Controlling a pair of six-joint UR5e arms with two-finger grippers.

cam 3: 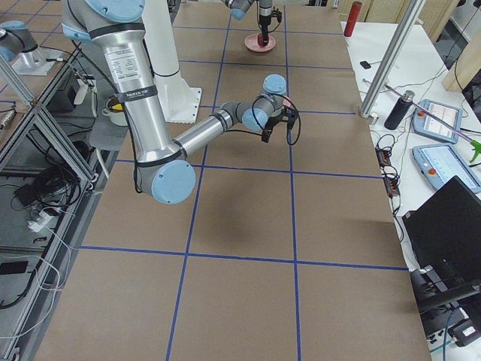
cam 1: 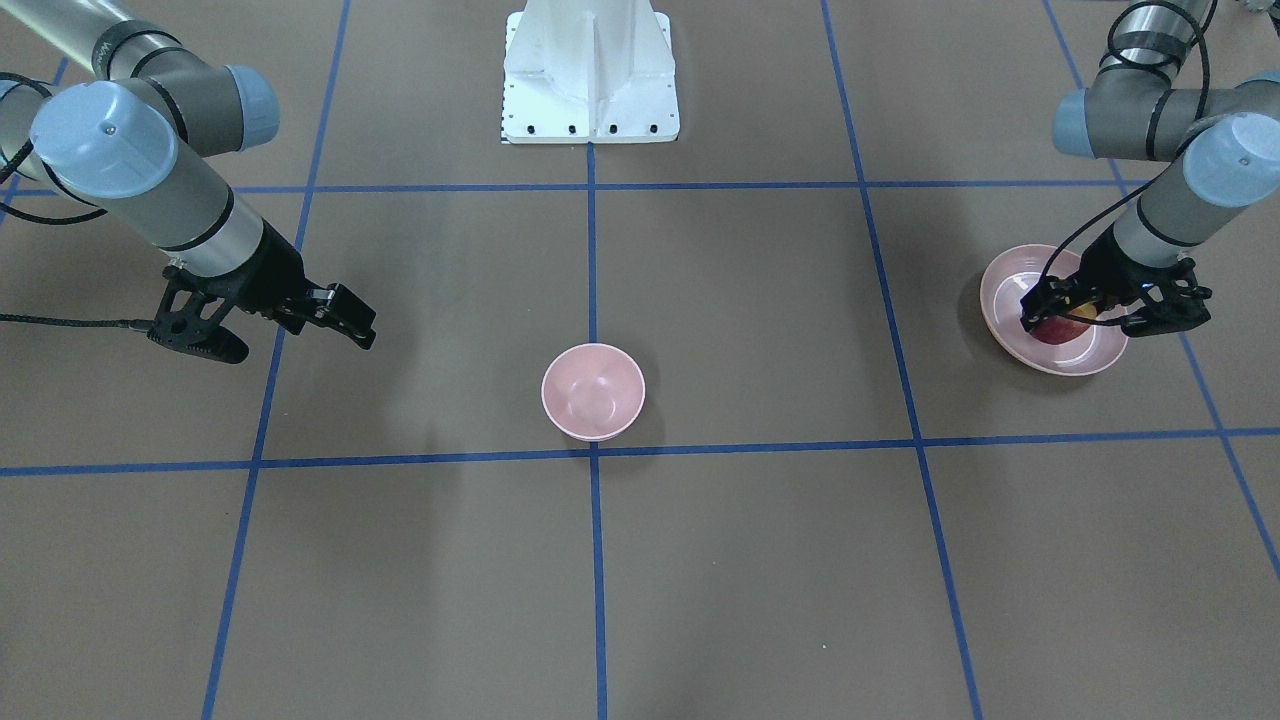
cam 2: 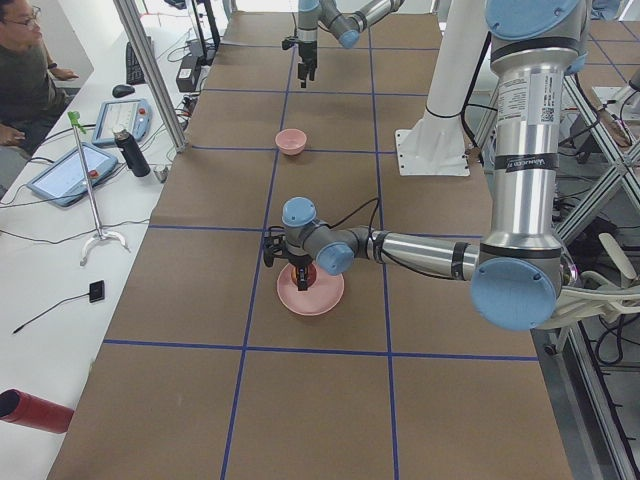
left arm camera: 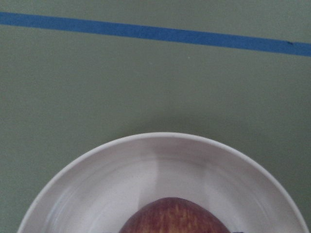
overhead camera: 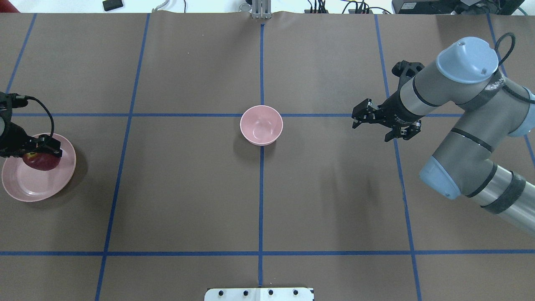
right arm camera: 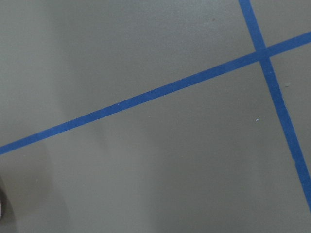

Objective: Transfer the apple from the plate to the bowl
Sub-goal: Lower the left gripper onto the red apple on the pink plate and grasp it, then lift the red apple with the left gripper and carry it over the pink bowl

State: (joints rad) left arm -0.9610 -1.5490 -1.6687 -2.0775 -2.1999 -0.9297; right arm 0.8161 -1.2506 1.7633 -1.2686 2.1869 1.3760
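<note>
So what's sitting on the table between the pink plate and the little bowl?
Nothing. In the overhead view the stretch from the plate to the bowl is bare brown table, crossed only by one blue tape line.

Cut off at the left wrist view's bottom edge, apple point(left arm camera: 167, 218) and plate point(left arm camera: 87, 179); elsewhere partly hidden behind the left gripper point(cam 1: 1085, 323).

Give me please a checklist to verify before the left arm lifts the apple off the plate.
1. The left gripper straddles the apple on the plate: ok.
2. Grip closed firmly on the apple: cannot tell.
3. The bowl is upright and empty: ok.
4. Nothing lies between plate and bowl: ok.
5. The right gripper is open, apart from the bowl: ok.
</note>
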